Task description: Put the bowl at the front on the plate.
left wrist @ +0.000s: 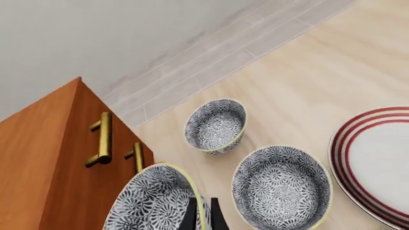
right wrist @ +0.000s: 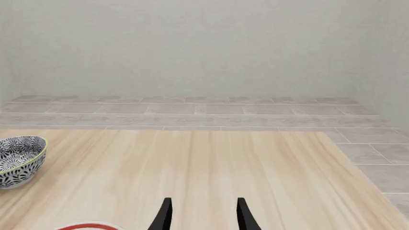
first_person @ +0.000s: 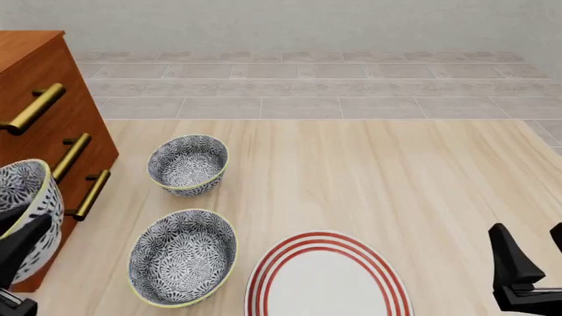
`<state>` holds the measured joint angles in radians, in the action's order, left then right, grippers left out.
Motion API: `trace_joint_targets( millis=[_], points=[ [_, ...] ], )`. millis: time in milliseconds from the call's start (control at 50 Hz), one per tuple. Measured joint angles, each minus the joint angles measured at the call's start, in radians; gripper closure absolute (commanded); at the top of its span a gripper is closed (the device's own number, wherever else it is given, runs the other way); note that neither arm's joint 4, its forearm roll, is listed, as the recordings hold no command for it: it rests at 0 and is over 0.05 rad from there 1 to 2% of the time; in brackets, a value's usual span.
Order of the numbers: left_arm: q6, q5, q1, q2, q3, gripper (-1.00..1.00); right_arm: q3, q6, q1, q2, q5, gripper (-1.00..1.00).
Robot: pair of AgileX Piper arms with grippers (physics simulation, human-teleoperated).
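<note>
the left gripper (left wrist: 202, 216) is pinching the rim of the bowl (left wrist: 153, 201), one dark finger sitting inside the wall and the other outside, pressed tight on the thin yellow edge. in the front view the bowl (first_person: 26, 217) is hanging tilted on its side at the left gripper (first_person: 16, 247), lifted off the table (first_person: 395, 171) and hovering just in front of the wooden cabinet (first_person: 44, 99) with brass handles. the plate (first_person: 327, 276) is lying flat, well apart from those fingers and off to their right, with a second bowl (first_person: 183, 255) sitting between, and a third bowl (first_person: 188, 164) further out.

the bowl is looking like glazed ceramic, so it is probably stiff, fairly heavy for a one-sided rim pinch, slick and chippable (a hold on one wall is likely letting it swing). keeping the grip deep on the wall and lowering it gently seems wise.

the right gripper (right wrist: 202, 213) is idling with its fingers spread and nothing between them, low over the table beside the plate's far edge.
</note>
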<state>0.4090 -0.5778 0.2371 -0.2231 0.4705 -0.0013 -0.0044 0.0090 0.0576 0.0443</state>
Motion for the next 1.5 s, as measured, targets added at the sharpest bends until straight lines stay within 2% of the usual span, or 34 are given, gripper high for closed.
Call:
trace_joint_targets(
  millis=[560,1100,1500],
  points=[
    [0.140,0.143,0.326,-0.156,0.066,1.00,0.000,0.005,0.001,0.004,0.003,-1.00],
    [0.180,0.312,0.633,-0.375,0.098,1.00,0.000,0.005,0.000,0.009,0.007,-1.00],
    [0.206,0.469,0.808,-0.521,0.076,1.00,0.000,0.002,0.001,-0.001,-0.002,-1.00]
  ],
)
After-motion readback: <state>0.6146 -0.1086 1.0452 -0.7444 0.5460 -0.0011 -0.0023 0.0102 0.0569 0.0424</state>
